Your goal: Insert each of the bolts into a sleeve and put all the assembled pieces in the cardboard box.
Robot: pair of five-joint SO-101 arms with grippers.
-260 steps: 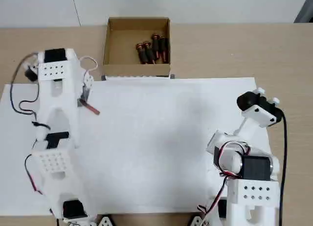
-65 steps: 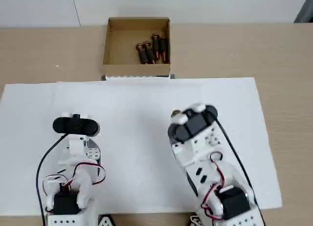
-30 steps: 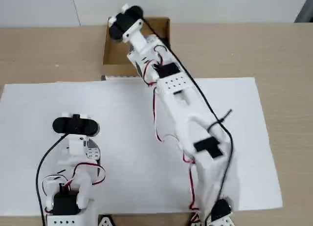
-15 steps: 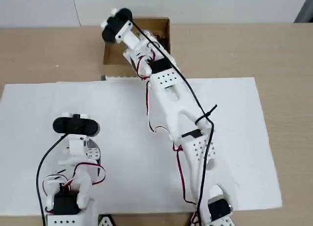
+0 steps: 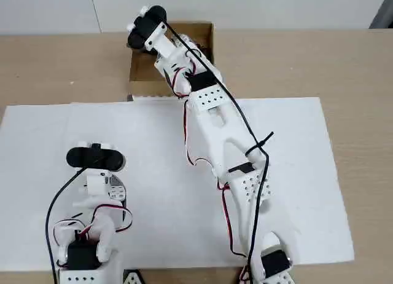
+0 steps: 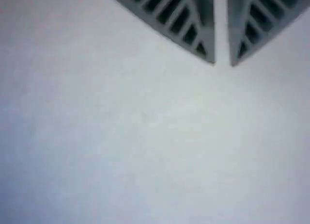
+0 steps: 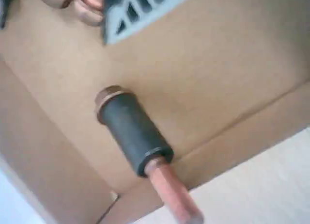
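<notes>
Tabletop: right hand, newly swung over the box, open above a dropped bolt-and-sleeve; left hand nearly closed, empty; task likely complete.

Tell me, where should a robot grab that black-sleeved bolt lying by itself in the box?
Probably the black sleeve, across its middle, coming straight down from above. The piece leans tilted on the cardboard box wall, but the jaws can straddle the sleeve's round sides; the thin copper bolt end sticks out over the rim.
</notes>
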